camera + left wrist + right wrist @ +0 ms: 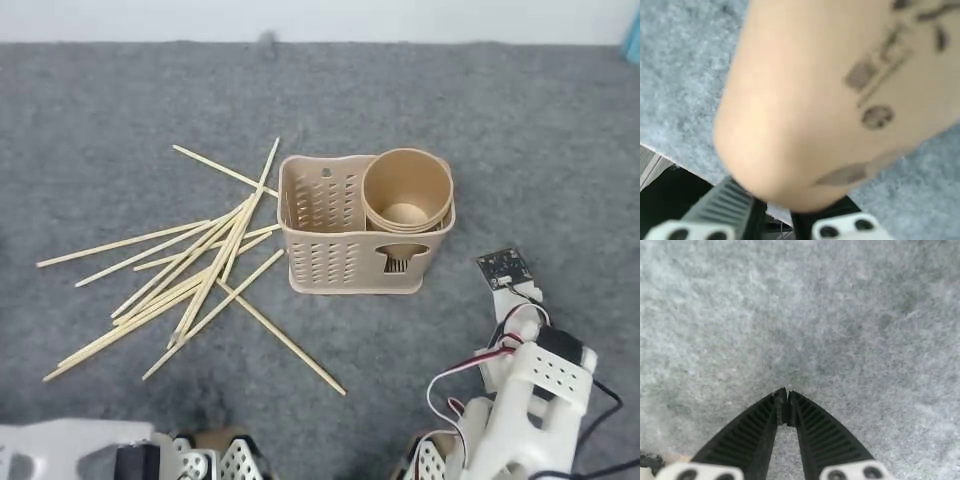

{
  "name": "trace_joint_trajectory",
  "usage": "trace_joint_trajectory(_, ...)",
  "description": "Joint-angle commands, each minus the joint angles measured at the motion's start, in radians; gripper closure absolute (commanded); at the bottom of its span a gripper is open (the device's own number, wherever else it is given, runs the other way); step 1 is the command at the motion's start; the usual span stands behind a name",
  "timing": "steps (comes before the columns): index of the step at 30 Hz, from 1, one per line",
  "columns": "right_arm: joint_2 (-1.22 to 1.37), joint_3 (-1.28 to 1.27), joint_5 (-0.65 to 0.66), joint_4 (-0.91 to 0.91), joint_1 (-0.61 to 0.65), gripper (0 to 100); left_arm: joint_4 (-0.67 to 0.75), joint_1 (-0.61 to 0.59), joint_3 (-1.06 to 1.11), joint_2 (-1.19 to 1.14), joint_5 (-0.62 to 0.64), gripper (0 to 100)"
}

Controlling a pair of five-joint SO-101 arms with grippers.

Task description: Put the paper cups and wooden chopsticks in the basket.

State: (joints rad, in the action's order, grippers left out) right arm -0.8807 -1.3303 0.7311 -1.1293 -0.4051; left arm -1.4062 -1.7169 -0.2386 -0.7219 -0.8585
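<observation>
A beige slotted basket (330, 250) stands mid-table with stacked paper cups (407, 190) in its right half. Several wooden chopsticks (205, 270) lie scattered on the carpet to its left, one leaning against the basket's left wall. A tan paper cup (840, 95) sits very close in the left wrist view, with my left gripper (777, 212) shut on it at the table's near edge, bottom left in the high view (215, 450). My right gripper (787, 401) is shut and empty, low over bare carpet to the right and nearer than the basket.
Grey carpet (500, 130) covers the table. The right arm (530, 400) with its wires stands at the near right. The carpet's near edge (670, 160) lies just below the left gripper.
</observation>
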Motion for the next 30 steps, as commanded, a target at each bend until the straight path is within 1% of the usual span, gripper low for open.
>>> trace_joint_trajectory(1,-0.028,0.006,0.002,-0.001,-0.013,99.0,0.06,0.101,0.07,-0.006,0.084,99)
trace_joint_trajectory(5,-0.028,0.006,0.002,-0.001,-0.013,99.0,0.052,0.17,0.068,0.0,0.132,99)
trace_joint_trajectory(8,-0.028,0.006,0.002,-0.001,-0.013,99.0,0.014,0.199,0.071,0.055,0.137,99)
trace_joint_trajectory(14,-0.028,0.006,0.002,-0.001,-0.012,99.0,-0.143,0.181,0.074,0.285,0.126,99)
trace_joint_trajectory(18,-0.028,0.006,0.002,-0.001,-0.01,99.0,-0.219,0.164,0.074,0.408,0.066,99)
trace_joint_trajectory(22,-0.028,0.006,0.002,-0.001,-0.01,99.0,-0.218,0.169,0.074,0.434,0.063,99)
trace_joint_trajectory(26,-0.028,0.006,0.002,-0.001,-0.012,99.0,-0.166,0.17,0.074,0.399,0.064,99)
trace_joint_trajectory(30,-0.028,0.006,0.002,-0.001,-0.012,99.0,-0.153,0.152,0.068,0.358,0.057,99)
